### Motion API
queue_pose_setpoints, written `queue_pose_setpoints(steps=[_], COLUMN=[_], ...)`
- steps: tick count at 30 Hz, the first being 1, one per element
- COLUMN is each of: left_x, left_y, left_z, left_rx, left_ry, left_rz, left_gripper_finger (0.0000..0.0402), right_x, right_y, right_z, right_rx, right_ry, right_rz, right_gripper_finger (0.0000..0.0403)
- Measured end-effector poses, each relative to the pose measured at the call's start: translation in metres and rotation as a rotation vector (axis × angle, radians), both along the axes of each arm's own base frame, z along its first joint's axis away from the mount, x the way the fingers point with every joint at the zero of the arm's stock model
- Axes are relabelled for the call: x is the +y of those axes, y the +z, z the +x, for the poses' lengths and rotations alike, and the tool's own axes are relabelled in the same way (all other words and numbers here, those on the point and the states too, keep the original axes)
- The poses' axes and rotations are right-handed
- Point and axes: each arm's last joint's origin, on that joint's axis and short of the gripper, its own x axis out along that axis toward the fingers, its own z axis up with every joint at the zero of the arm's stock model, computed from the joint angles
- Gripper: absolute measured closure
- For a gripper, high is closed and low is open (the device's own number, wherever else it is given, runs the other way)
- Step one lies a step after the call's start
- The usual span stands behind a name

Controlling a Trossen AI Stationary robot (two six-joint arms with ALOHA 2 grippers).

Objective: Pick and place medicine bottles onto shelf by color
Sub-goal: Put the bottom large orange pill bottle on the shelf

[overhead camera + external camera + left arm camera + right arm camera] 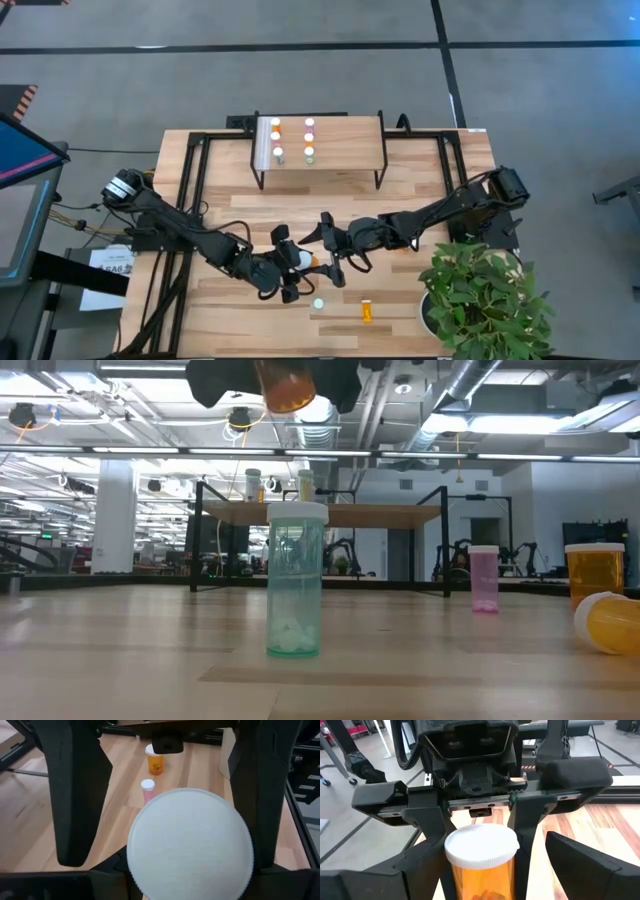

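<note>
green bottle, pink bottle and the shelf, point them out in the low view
green bottle (295, 585), low view, middle of its clear body
pink bottle (484, 580), low view, middle of its body
shelf (400, 515), low view, front edge of its top

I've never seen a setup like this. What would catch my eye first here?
Probably the two dark arms meeting in the middle of the table: the left pincer holds an orange bottle with a white cap in the air, while the right pincer stands open right beside it. At the far side, a small shelf already carries six bottles in two rows, and a green bottle stands alone on the table.
</note>
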Motion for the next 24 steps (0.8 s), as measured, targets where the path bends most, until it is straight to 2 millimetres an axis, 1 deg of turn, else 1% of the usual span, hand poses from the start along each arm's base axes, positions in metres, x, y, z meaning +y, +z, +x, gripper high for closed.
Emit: queue_pose_setpoints(steps=[4,14,24], left_x=[0.0001,0.0002,0.0002], left_y=[0.0000,-0.0002,-0.0002], left_z=[0.0000,-0.0001,-0.0001], left_rx=[0.000,0.001,0.001], left_ry=[0.001,0.004,0.004], left_rz=[0.000,0.001,-0.001], left_gripper_finger=[0.0238,0.0238,0.0238], right_x=[0.0000,0.0006,0.0007], right_y=[-0.0001,-0.0001,-0.0001], right_z=[0.0000,-0.0003,-0.0003], right_rx=[0.001,0.003,0.003], right_ry=[0.000,0.023,0.027], right_rz=[0.000,0.000,0.001], right_gripper_finger=[0.0054,0.0115,0.0122])
